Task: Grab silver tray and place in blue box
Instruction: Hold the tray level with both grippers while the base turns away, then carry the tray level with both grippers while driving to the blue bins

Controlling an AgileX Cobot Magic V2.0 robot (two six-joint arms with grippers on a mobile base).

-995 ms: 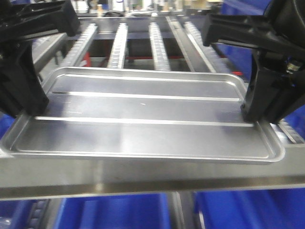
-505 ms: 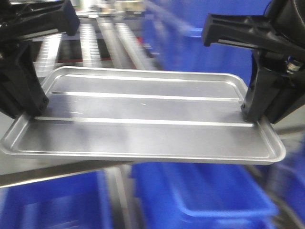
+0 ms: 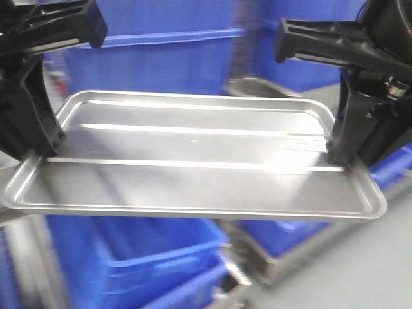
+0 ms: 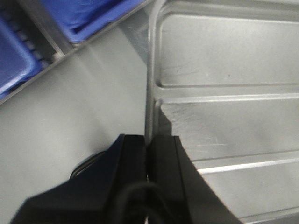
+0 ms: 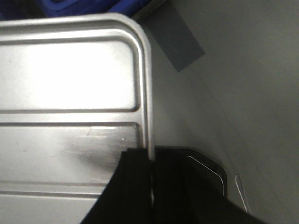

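My left pincer (image 3: 44, 153) is clenched on the left short rim of the silver tray (image 3: 193, 161). In the left wrist view the two black fingers (image 4: 133, 154) pinch that rim between them, one outside the edge and one on the tray's inner side, with no gap showing. Under this end I see only grey floor (image 4: 70, 107), and the corner of a blue crate (image 4: 79, 14) sits further off at the top of that view.

The tray hangs in the air between my two arms, roughly level, its open face up and its two long raised ridges running from one pincer to the other. It rests on nothing and is in no container. Below its near edge, towards the left, the blue box (image 3: 148, 261) stands open, blurred. Behind the tray rises the wall of a taller blue bin (image 3: 167, 64); I cannot tell which of these is the one meant.

My right pincer (image 3: 338, 158) is clamped on the right short rim in the same way. The right wrist view shows its fingers (image 5: 135, 172) closed over the edge just below the tray's rounded corner, with grey floor and a darker patch (image 5: 180, 42) beyond.
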